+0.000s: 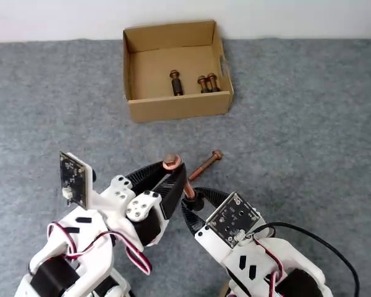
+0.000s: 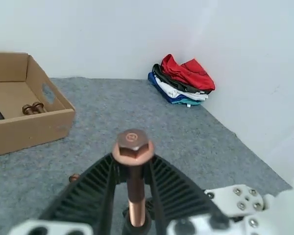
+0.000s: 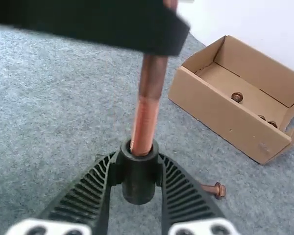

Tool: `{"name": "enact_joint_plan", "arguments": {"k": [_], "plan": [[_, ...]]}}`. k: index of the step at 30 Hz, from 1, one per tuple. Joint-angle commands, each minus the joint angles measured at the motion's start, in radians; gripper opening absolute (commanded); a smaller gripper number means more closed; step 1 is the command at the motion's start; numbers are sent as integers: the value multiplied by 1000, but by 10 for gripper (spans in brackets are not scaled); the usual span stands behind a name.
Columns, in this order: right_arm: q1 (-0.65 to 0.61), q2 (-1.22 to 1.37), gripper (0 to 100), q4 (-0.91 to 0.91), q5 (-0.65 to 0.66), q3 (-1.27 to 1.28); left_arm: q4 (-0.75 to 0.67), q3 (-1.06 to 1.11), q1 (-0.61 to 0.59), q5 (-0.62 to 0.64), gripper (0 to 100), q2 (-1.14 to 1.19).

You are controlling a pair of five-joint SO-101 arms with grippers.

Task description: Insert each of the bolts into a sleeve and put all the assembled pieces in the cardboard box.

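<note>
Looking down on a flat grey carpet [image 1: 309,124] covering the whole table, with a plain white wall [image 1: 284,15] standing behind.

Starting on the left: squeezing tight with the black ribbed left gripper [image 2: 133,164] on a long copper-coloured metal bolt [image 1: 171,162], just under its six-sided head, and holding it up off the carpet. Pointing the thin end of the bolt down and poking it into the hole of a short, round black sleeve [image 1: 193,200].

Sitting farther back, near the wall: an open brown cardboard box [image 1: 173,110], well apart from both grippers. Lying on the floor of the box: three finished pieces, each a copper bolt in a dark sleeve. Resting alone, the first one [image 1: 175,82]. Lying side by side next to it, the other two [image 1: 208,83], close to the right wall of the box.

Staying a little to the right of the left gripper: pinching the sleeve from both sides with the black ribbed right gripper [image 3: 137,166], closing snugly round it and holding it with the open end facing up.

Lying flat on the carpet beside the two grippers: a second copper-coloured loose bolt [image 1: 205,166], with its head end farther from the arms.

Piling up far off in a corner of the room: folded clothes [image 2: 181,81] in red, black, white and blue.
</note>
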Motion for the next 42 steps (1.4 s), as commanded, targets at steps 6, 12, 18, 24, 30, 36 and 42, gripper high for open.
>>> {"name": "enact_joint_plan", "arguments": {"k": [6, 12, 18, 24, 30, 36, 42], "plan": [[-7, -8, 8, -24, 9, -61, 150, -5, 29, -11, 4, -9], [-7, -8, 8, -24, 9, -61, 239, -2, 92, -21, 5, -5], [-7, -10, 8, -24, 9, -61, 339, 65, 95, -98, 135, -3], [-7, -12, 8, -22, 8, -60, 402, 68, 89, -98, 230, -9], [-4, -16, 8, -15, 3, -57, 419, -13, 38, -103, 229, -6], [50, -10, 8, -13, -21, -54, 417, -74, -68, -143, 208, -11], [188, -8, 8, -12, -152, -54, 417, -68, -203, -206, 2, -11]]}}
